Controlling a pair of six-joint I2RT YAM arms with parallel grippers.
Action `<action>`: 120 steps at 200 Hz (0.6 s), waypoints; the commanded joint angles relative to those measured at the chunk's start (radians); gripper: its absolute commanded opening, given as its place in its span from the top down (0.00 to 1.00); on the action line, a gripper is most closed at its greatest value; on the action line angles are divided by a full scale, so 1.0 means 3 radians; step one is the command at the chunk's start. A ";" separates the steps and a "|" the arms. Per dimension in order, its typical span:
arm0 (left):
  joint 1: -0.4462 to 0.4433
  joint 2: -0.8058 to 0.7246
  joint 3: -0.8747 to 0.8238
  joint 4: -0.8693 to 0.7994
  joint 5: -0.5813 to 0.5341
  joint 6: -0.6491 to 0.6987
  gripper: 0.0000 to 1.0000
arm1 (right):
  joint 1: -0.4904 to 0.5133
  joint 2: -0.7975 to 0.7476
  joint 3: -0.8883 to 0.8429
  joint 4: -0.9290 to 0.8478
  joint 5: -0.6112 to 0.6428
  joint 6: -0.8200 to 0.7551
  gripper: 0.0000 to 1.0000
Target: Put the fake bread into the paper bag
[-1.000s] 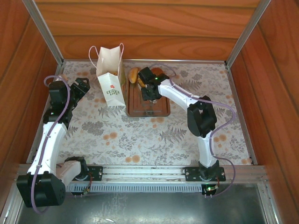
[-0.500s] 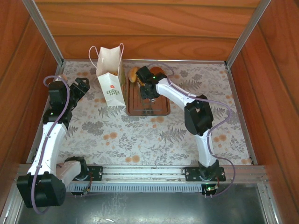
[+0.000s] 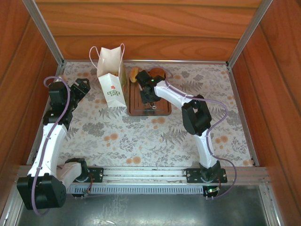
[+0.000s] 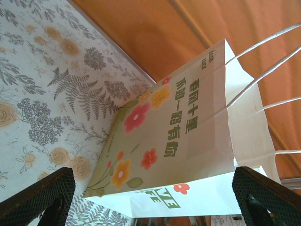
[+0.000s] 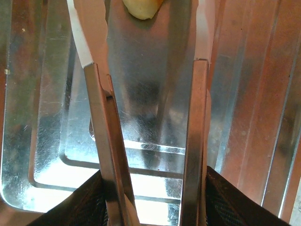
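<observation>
Bases of both arms sit on the rail at 6 o'clock in the top view, and the flowered tablecloth spreads beyond them.

The left arm rises along the 9 o'clock side. The left gripper hangs at about 10 o'clock on the table with its jaws spread wide and nothing between them. Its wrist camera looks between the two black fingers at the printed side of the paper bag.

The right arm bends in from 4 o'clock and reaches toward 12 o'clock. The right gripper is over the brown tray. Its jaws are drawn partway together and pinch the metal tongs from both sides. In the right wrist view the two tong blades run forward side by side with a gap between them, above the tray's glossy floor. A yellow piece of fake bread lies just past their tips.

The paper bag stands upright at 11 o'clock on the table. It is just beside the tray, on the tray's 9 o'clock side, and its loop handles point up. I cannot tell what is inside it.

At the tray's far end, a golden roll lies at the 11 o'clock corner. A brown bun lies at about 1 o'clock. Behind them is the wooden back wall.
</observation>
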 commanded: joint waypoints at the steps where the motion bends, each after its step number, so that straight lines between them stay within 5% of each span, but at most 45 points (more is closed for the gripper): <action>1: 0.0033 -0.0034 -0.0054 0.0017 0.0028 0.0001 0.08 | 0.0024 -0.0051 -0.0021 -0.0018 0.0039 0.0018 0.48; 50: 0.0034 -0.0056 -0.0044 -0.0009 0.0012 0.0016 0.08 | 0.0026 -0.0063 -0.0030 -0.0161 0.0059 0.0023 0.53; 120: 0.0039 -0.0101 0.0135 -0.0125 -0.0023 0.0086 0.08 | 0.0022 -0.0604 -0.0424 -0.0089 0.0037 -0.0037 0.75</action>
